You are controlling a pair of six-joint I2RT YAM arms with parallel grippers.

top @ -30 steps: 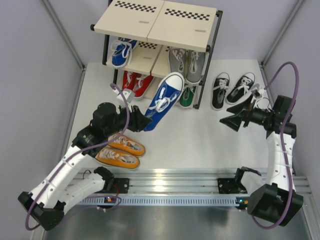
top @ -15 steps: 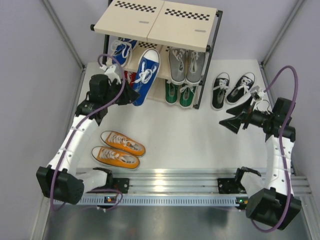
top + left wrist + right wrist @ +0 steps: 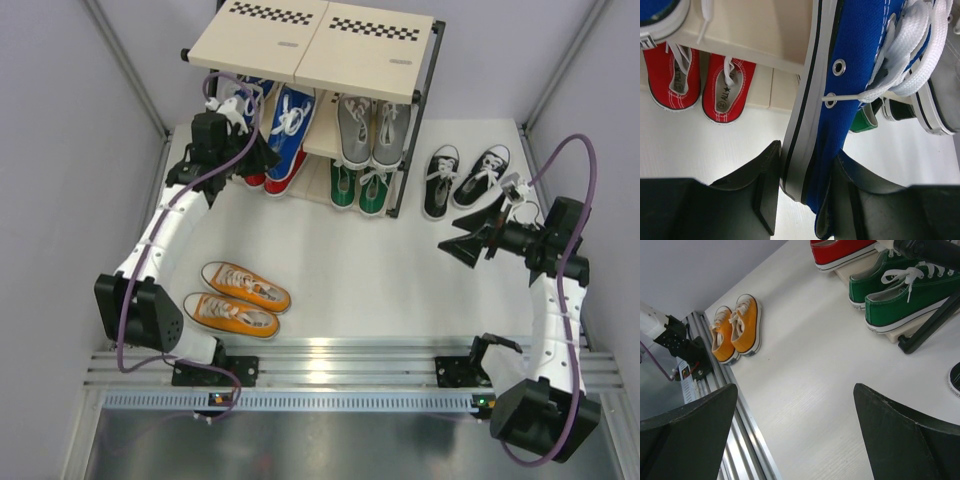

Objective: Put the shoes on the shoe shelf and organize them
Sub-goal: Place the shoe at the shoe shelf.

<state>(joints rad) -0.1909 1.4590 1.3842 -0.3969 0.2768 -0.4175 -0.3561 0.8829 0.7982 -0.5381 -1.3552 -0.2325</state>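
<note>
1. Step in hand: the left gripper [image 3: 805, 170], fingers pinched on the heel of a blue shoe [image 3: 283, 135], holds it at the shoe shelf's [image 3: 320, 45] middle tier beside its mate [image 3: 238, 105]. It seems not yet set flat.
2. Next: level it toe-in, then let go.
3. The right gripper [image 3: 795, 390] gapes wide, empty.
4. Count: twelve shoes, six pairs. Red pair [image 3: 695, 80], green pair [image 3: 900, 295] and grey pair [image 3: 372, 125] are shelved; black pair [image 3: 462, 178] and orange pair [image 3: 238, 298] are on the table [image 3: 380, 270].

Wide-spread gripper [image 3: 795, 390] over white table [image 3: 810, 365]; orange pair [image 3: 736, 329] by near rail [image 3: 747, 440], green pair [image 3: 900, 292] on low shelf [image 3: 931, 323] panel.
</note>
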